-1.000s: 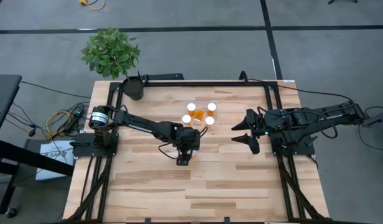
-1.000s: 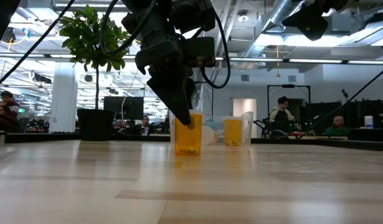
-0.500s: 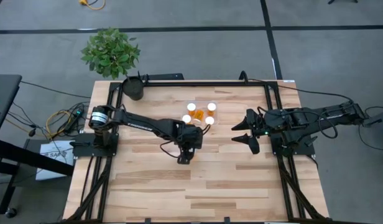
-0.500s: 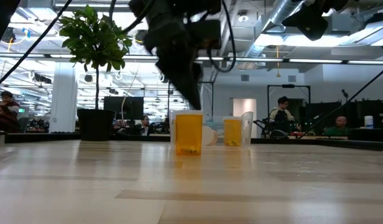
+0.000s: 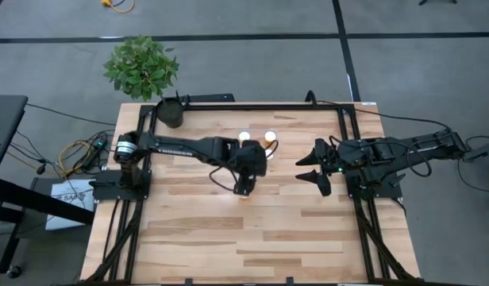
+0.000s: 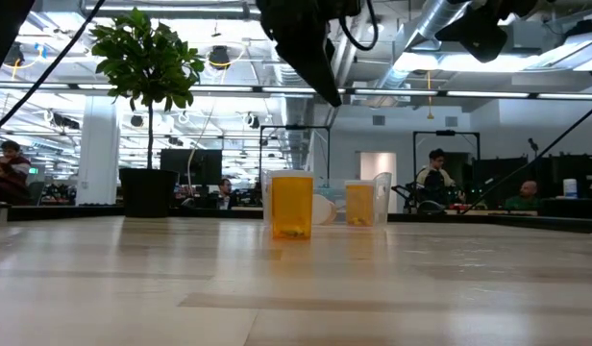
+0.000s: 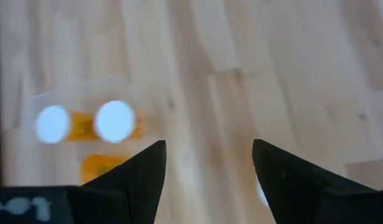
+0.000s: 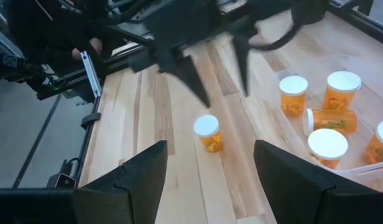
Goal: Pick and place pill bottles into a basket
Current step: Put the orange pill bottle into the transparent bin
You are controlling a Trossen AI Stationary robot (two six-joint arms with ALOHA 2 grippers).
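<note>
The left gripper (image 8: 219, 65) hangs above the middle of the worktop (image 5: 197, 238) with its jaws apart and nothing between them; its two dark fingers (image 7: 138, 177) frame bare wood in its own wrist view. Directly beneath it one pill bottle (image 8: 208, 132) stands upright on the wood by itself, white cap up, just outside the basket (image 8: 359, 165).

The basket, a clear low-walled square, sits toward the far side of the worktop near the centre. Inside it the right wrist view shows four bottles standing upright and a fifth bottle (image 8: 331, 119) lying on its side among them. From table height the lone bottle (image 6: 292, 205) stands nearer the camera, with the basket's contents behind it.

The right gripper (image 5: 308, 168) waits over the right part of the worktop, well apart from the basket, its jaws spread and empty.

A dark round pot (image 5: 171, 114) sits at the far left corner, and a leafy plant (image 5: 141, 67) grows out of it.
</note>
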